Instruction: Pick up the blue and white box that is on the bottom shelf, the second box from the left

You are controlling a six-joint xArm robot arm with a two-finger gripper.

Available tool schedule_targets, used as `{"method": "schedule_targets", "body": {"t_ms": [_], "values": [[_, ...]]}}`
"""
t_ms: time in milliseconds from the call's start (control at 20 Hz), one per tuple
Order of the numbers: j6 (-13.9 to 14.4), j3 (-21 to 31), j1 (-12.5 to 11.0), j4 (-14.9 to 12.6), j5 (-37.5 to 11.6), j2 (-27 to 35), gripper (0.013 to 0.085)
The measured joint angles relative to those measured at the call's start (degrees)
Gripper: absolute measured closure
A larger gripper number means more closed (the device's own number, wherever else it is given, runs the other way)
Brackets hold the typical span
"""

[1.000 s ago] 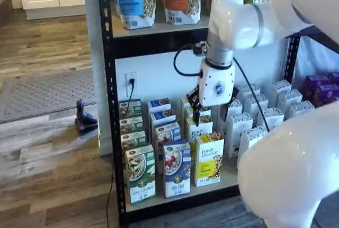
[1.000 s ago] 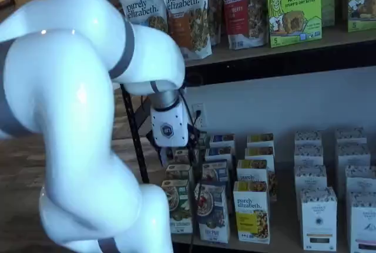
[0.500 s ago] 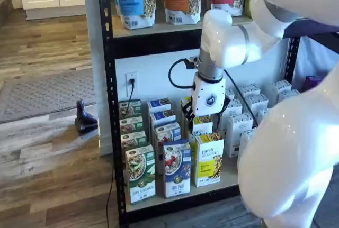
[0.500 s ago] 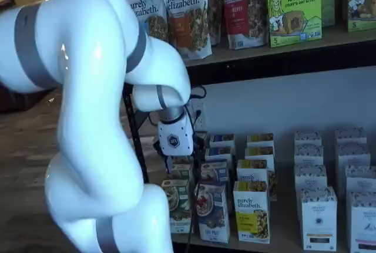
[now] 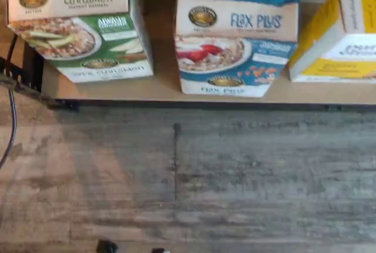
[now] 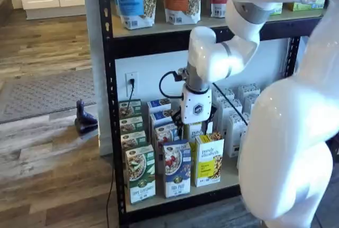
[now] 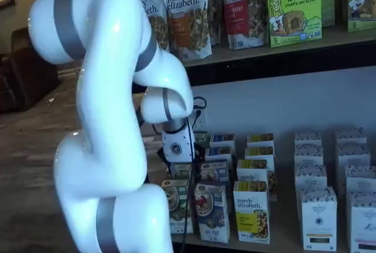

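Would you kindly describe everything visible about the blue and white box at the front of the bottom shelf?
The blue and white box is a small cardboard-looking carton, upright and closed. Its upper face is pale and reads "Flax Plus"; below, a bowl with red berries sits on blue. It stands at the front edge of the bottom shelf, between a green and white carton and a yellow and white carton, touching neither.

The bottom shelf point(image 6: 233, 174) carries rows of upright cartons, the blue and white box point(image 6: 177, 169) standing at its front edge

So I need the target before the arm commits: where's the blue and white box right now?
In both shelf views the blue and white box stands at the front of the bottom shelf, between the green and white carton and the yellow and white carton.
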Motion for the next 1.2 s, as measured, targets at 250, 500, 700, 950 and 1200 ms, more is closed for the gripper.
{"method": "schedule_targets", "body": {"t_ms": [250,500,700,950,1200], "values": [[2.37,-5.58,1.16,-1.33,-4.75,9.82,0.0130],[7.45,-10.11,0.49,-7.46,-6.21,17.04,0.0130],[6.87,-13.08,0.13,-7.20,-7.07,21.16,0.0130],[6.51,-16.76,0.04,-6.92,-7.17,25.78,0.0130],[4.07,-21.05,-0.29,-4.66,-6.61,30.50,0.0130]]}}
